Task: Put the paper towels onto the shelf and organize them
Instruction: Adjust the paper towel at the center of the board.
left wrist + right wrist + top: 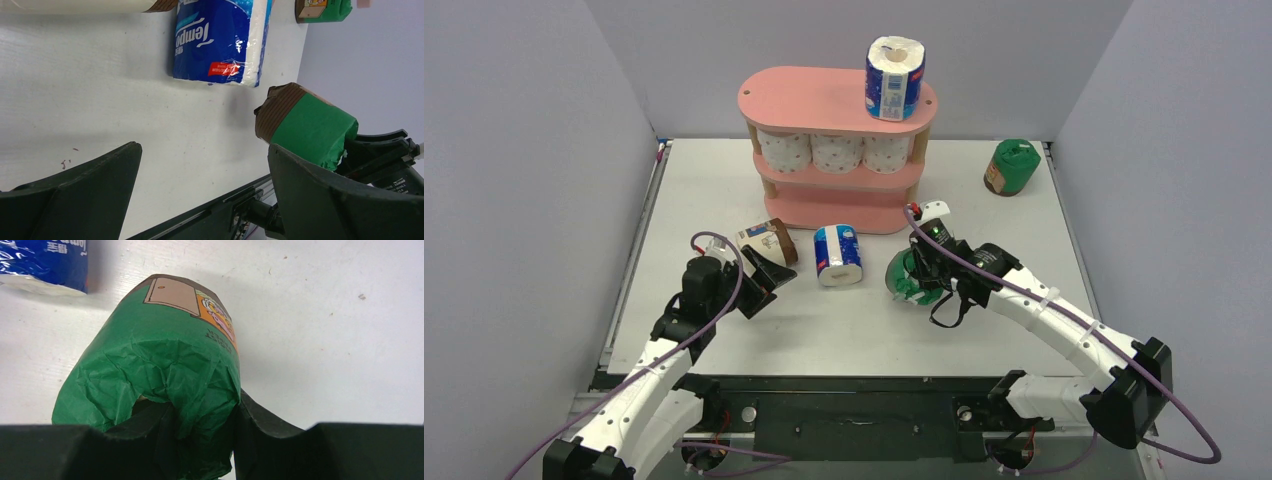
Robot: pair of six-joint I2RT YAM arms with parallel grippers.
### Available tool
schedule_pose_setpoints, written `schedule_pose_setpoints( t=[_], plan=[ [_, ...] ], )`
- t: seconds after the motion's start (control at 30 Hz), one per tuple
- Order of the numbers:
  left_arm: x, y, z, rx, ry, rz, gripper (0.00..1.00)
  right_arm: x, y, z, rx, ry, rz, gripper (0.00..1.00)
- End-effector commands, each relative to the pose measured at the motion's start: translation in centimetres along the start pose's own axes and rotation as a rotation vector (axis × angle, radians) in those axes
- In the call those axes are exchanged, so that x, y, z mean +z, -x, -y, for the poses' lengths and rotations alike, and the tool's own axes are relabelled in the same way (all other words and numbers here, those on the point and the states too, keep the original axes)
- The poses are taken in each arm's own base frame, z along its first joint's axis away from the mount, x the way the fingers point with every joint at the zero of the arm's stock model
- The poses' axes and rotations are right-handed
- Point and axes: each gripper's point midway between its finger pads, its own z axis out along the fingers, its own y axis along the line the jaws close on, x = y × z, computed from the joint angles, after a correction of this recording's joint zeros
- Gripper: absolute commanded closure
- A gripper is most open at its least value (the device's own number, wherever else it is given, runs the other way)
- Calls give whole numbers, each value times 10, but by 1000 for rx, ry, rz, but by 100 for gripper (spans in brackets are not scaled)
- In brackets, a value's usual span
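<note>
Right claw (202, 440) half-hides green roll (165, 355) (its crumpled end).

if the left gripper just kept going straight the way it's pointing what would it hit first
Probably the blue-and-white roll lying on the table, centred ahead of the open left gripper; the brown-wrapped roll sits just off that line.

Pink three-tier shelf with oval boards and light wooden posts (824, 105), standing beyond both hands. Middle tier: three white pink-dotted paper rolls (836, 152), upright, side by side. Top board, right end: upright blue-and-white wrapped roll (895, 78). Second blue-and-white roll (838, 255), on its side on the worktop (724, 330) between the hands. Green-wrapped roll with brown band (165, 365), crumpled end pinched in the right hand (200, 440). Brown-and-beige wrapped roll (767, 243), tilted, just ahead of the wide-spread left hand (764, 285). Far green-wrapped roll (1011, 167), well beyond the right hand.
</note>
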Motion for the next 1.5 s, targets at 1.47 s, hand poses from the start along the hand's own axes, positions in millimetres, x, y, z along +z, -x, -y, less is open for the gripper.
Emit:
schedule_pose_setpoints(
  t=[1.47],
  plan=[
    [5, -1, -26, -14, 60, 6, 4, -24, 55, 39, 655, 212, 350, 40]
  ],
)
